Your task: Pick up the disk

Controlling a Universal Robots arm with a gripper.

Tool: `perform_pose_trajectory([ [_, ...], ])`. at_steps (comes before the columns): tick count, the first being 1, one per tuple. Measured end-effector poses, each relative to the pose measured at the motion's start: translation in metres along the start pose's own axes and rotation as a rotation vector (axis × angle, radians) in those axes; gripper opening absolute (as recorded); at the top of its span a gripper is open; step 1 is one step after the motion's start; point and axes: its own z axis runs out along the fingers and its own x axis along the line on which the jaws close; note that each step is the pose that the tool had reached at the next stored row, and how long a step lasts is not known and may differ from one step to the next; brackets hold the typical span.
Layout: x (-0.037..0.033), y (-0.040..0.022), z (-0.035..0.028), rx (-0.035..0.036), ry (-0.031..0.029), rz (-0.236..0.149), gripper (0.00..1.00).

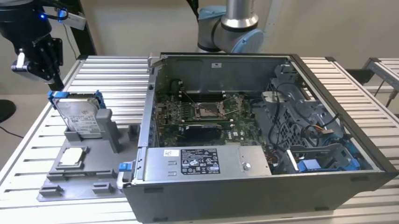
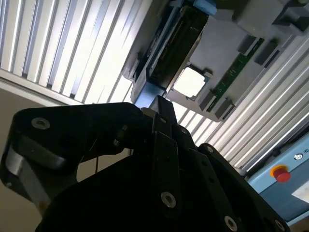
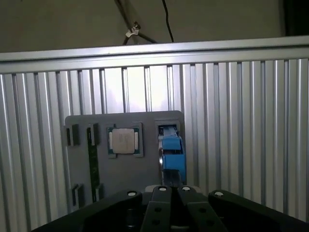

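The disk (image 1: 78, 112), a flat silver-grey metal hard drive in a blue plastic bracket, stands on edge in a slot of the grey plastic fixture tray (image 1: 87, 177), which I judge leaves its top edge free to be taken from above. My black gripper (image 1: 55, 80) hangs close above that edge, not touching it, fingers pressed together and holding nothing.

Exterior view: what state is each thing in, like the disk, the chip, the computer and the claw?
Disk, standing on edge in the grey holder, not gripped.
Chip, lying flat in the holder.
Computer case, on its side, panel off, open.
Claw, up beside the disk, apart from it.
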Motion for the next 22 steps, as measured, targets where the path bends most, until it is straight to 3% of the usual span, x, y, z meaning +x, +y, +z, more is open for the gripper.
perform_pose_trajectory([
  [8,0.0000,0.0000,0.0016,0.0002,-0.0002,-0.003,0.00],
  [14,-0.0001,0.0004,0.0051,0.0019,0.0001,-0.105,0.00],
  [19,0.0000,0.0021,0.0070,0.0028,0.0000,-0.138,0.00],
  [20,0.0000,0.0022,0.0071,0.0028,0.0000,-0.140,1.00],
  [22,0.0000,0.0023,0.0072,0.0029,0.0000,-0.140,1.00],
])
